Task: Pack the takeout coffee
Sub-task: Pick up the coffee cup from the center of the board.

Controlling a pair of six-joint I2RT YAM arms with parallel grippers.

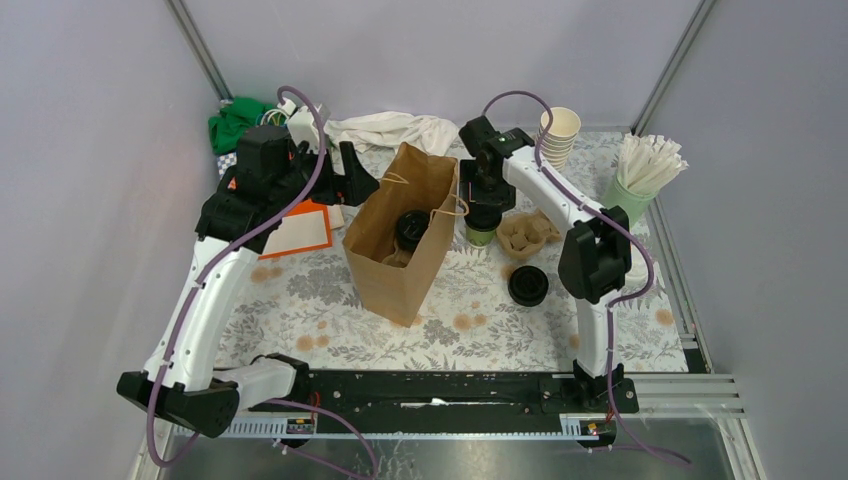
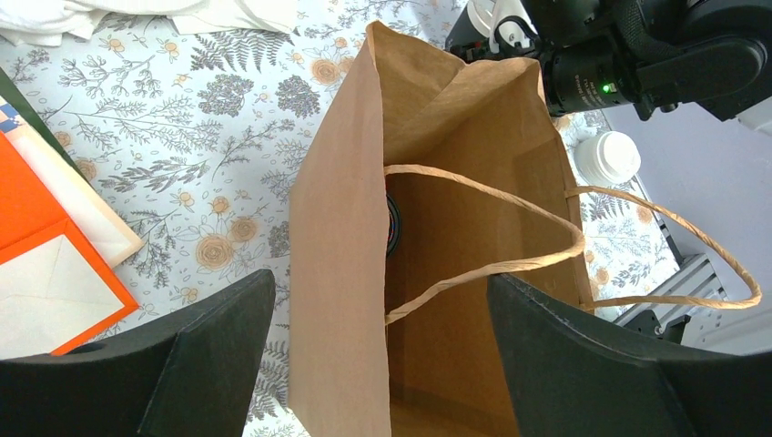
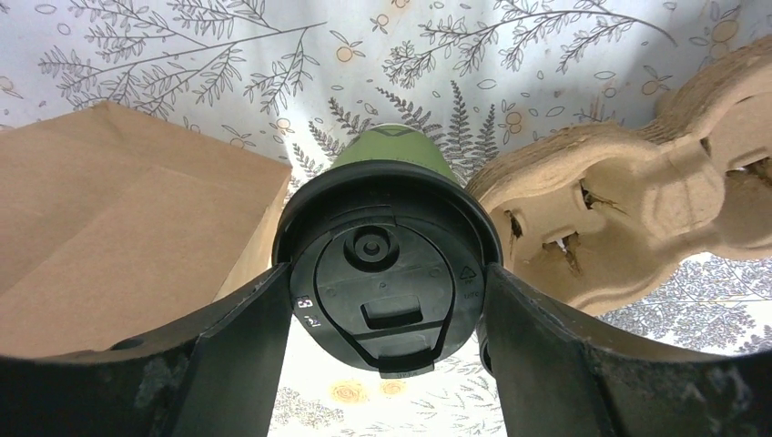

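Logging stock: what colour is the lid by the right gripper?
Black lid, best in the right wrist view.

Bright, even overhead light; faint soft shadows around paper bag. No glare. Top view sharp, edges slightly bowed. In right wrist view, right gripper fingers near lens dark, soft; cup lid crisp. Bag interior dimmer in left wrist view.

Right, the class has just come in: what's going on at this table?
The right gripper straddles a black-lidded dark-green paper cup standing between the brown paper bag and a moulded cardboard carrier; a firm grip isn't clear. The left gripper hangs open at the bag's mouth. One lidded cup sits inside; a loose black lid lies on the table.
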